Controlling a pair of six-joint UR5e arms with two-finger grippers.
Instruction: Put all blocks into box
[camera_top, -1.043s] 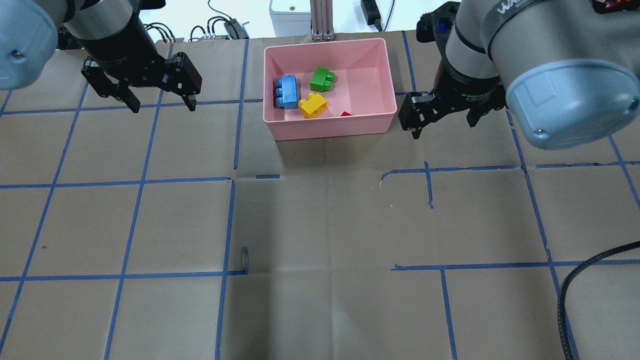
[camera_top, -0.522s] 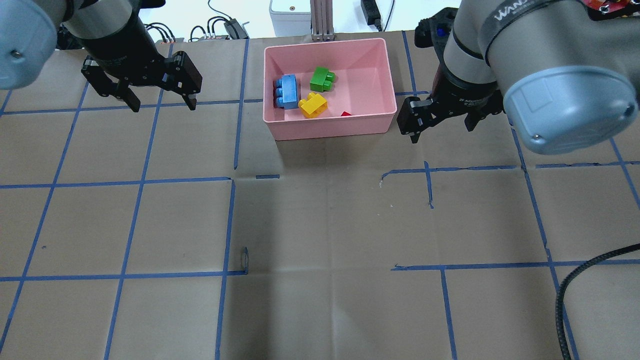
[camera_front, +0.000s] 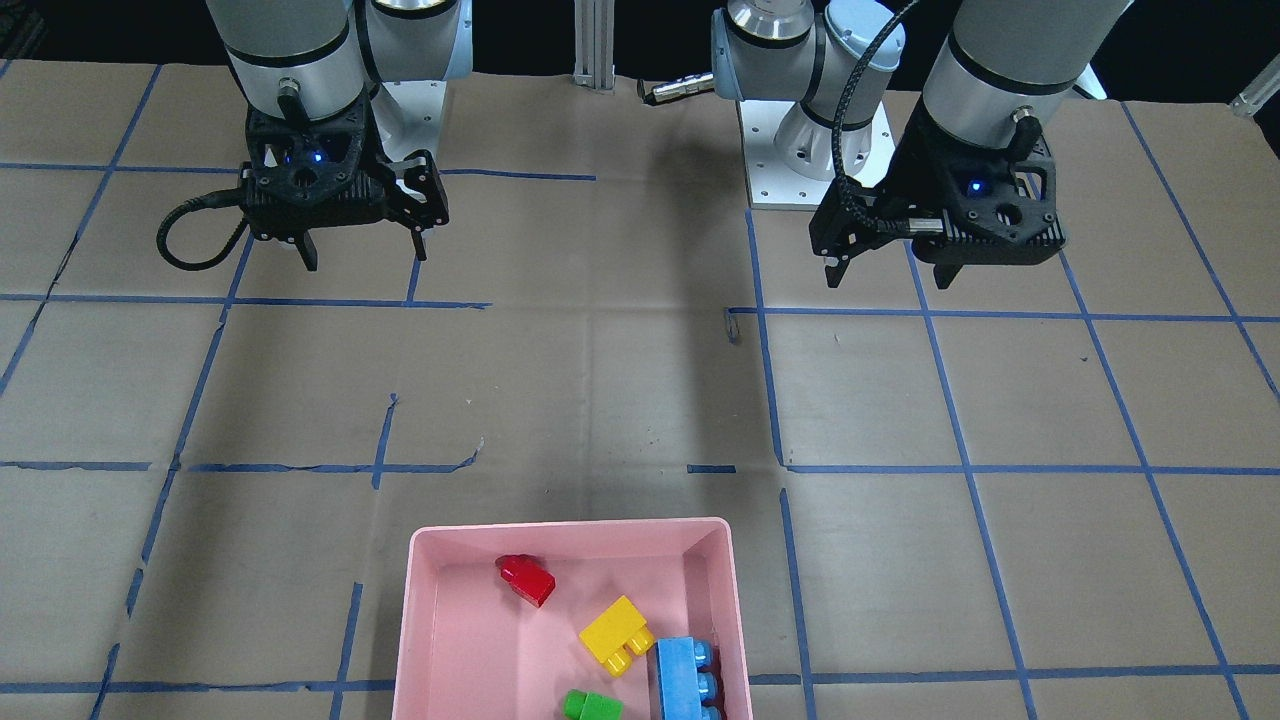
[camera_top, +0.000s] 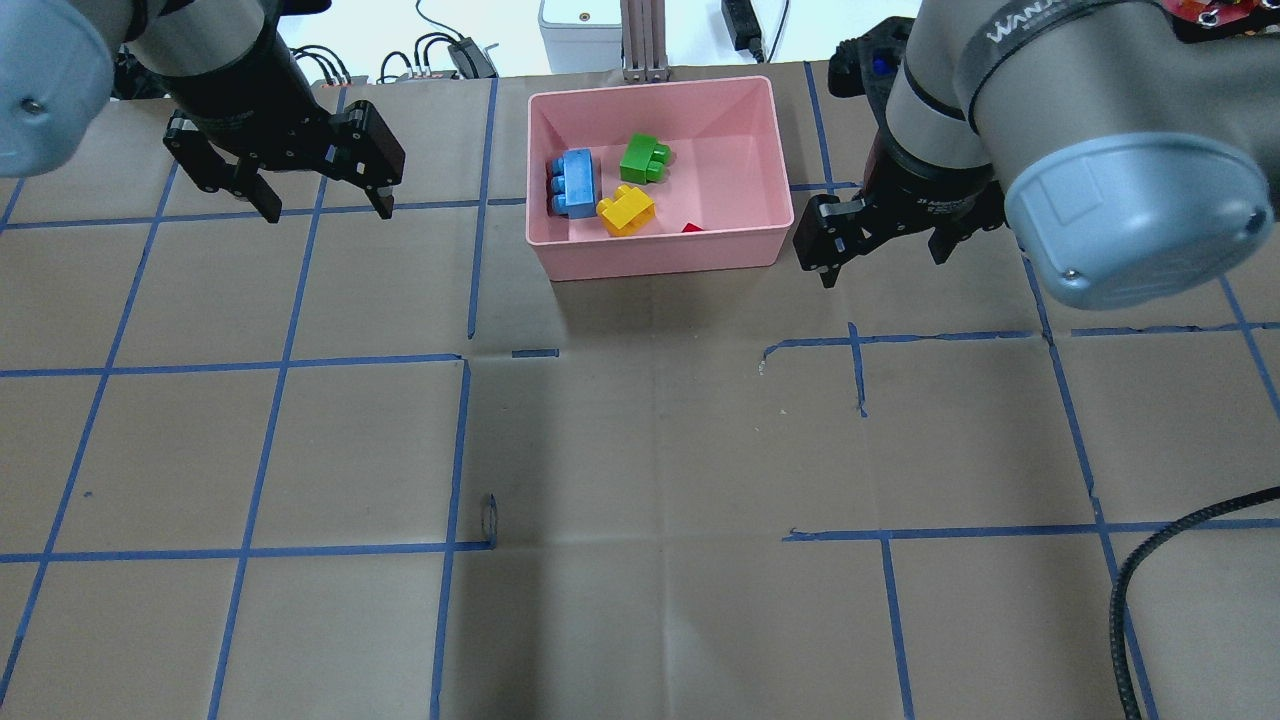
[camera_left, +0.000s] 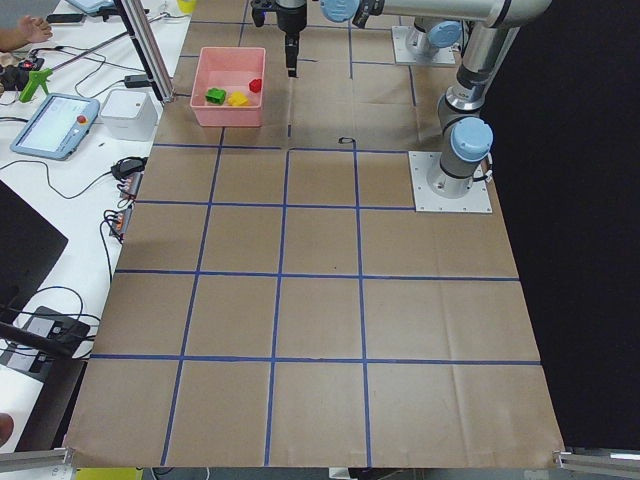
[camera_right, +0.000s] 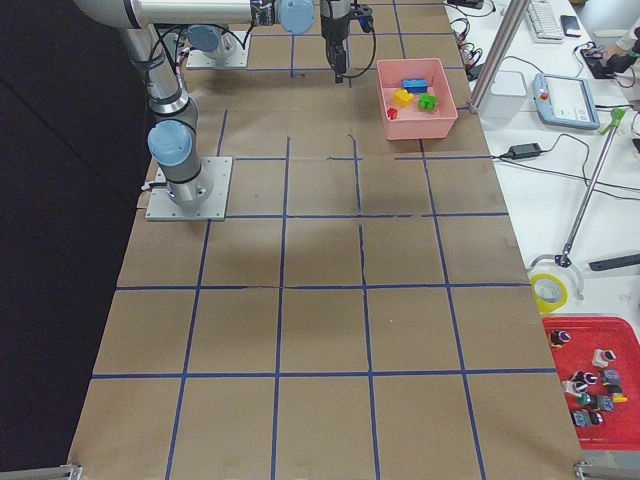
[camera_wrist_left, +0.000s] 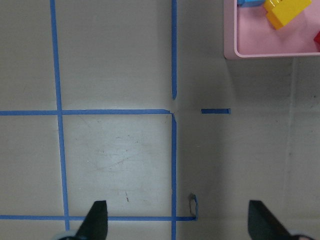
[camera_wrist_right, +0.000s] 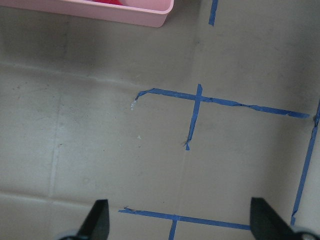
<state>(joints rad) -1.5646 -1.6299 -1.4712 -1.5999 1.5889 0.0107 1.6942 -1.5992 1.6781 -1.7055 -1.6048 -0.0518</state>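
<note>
The pink box (camera_top: 660, 258) stands at the table's far middle. In it lie the light-blue brick (camera_top: 575, 183), the green brick (camera_top: 643, 158), the yellow brick (camera_top: 625, 210) and the red brick (camera_top: 691, 228), which is mostly hidden behind the near wall. The front view shows the box (camera_front: 570, 525) with the red (camera_front: 527, 580), yellow (camera_front: 615, 633), blue (camera_front: 683, 680) and green (camera_front: 590, 707) bricks. My left gripper (camera_top: 328, 212) is open and empty, left of the box. My right gripper (camera_top: 882, 268) is open and empty, just right of the box.
Blue tape lines cross the brown paper table cover. A black cable (camera_top: 1150, 560) curves in at the near right. A grey device (camera_top: 580, 30) and an aluminium post (camera_top: 645, 40) stand behind the box, past the table's far edge.
My right gripper has hardly moved. My left gripper has stayed put. The bricks have not moved.
</note>
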